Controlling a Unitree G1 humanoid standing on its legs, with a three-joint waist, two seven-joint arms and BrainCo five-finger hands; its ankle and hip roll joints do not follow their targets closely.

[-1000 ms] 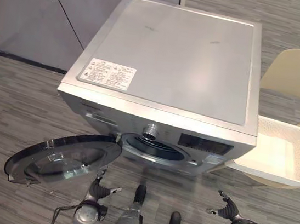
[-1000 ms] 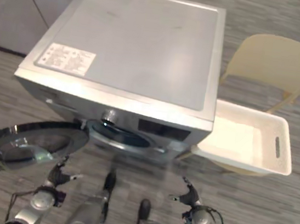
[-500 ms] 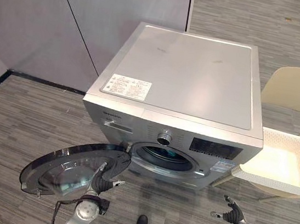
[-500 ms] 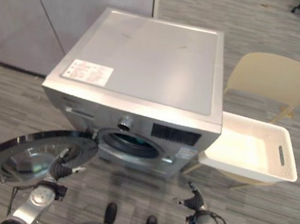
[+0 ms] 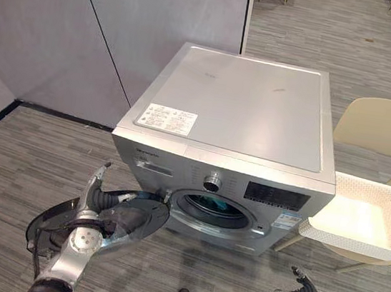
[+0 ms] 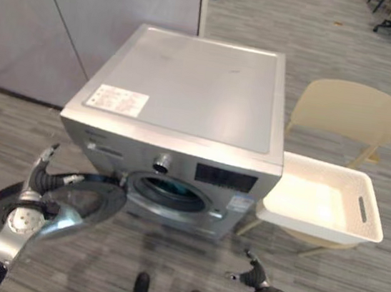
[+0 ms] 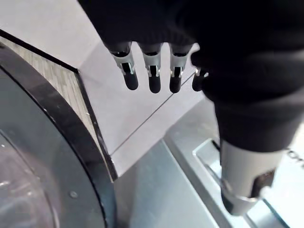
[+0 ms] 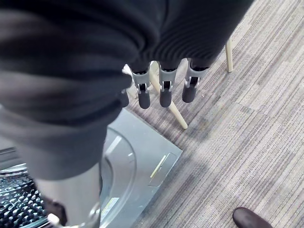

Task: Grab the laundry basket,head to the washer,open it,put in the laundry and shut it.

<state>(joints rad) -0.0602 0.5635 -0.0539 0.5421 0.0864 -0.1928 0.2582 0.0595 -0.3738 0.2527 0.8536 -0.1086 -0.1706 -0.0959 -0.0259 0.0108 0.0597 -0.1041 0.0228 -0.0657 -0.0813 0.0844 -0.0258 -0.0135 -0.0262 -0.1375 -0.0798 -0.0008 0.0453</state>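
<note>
The silver washer (image 5: 237, 101) stands in front of me with its round glass door (image 5: 144, 215) swung open to the left. Something teal lies inside the drum (image 5: 211, 204). My left hand (image 5: 94, 201) hovers over the door's near side, and its straight fingers (image 7: 152, 76) hold nothing; the door's dark rim (image 7: 71, 142) lies below them. My right hand (image 5: 303, 290) hangs low at the washer's right front corner with its fingers (image 8: 164, 90) straight and empty. The white laundry basket (image 5: 363, 184) rests on a chair to the right of the washer, and I see no laundry in it.
A beige chair (image 5: 382, 127) under the basket stands against the washer's right side, one leg (image 8: 168, 102) near my right hand. Grey partition walls (image 5: 125, 21) close off the left and back. Wood-pattern floor lies before the washer.
The camera has moved, so the washer sits lower in view. My left hand has risen from low beside the door to above it. The right hand stays low.
</note>
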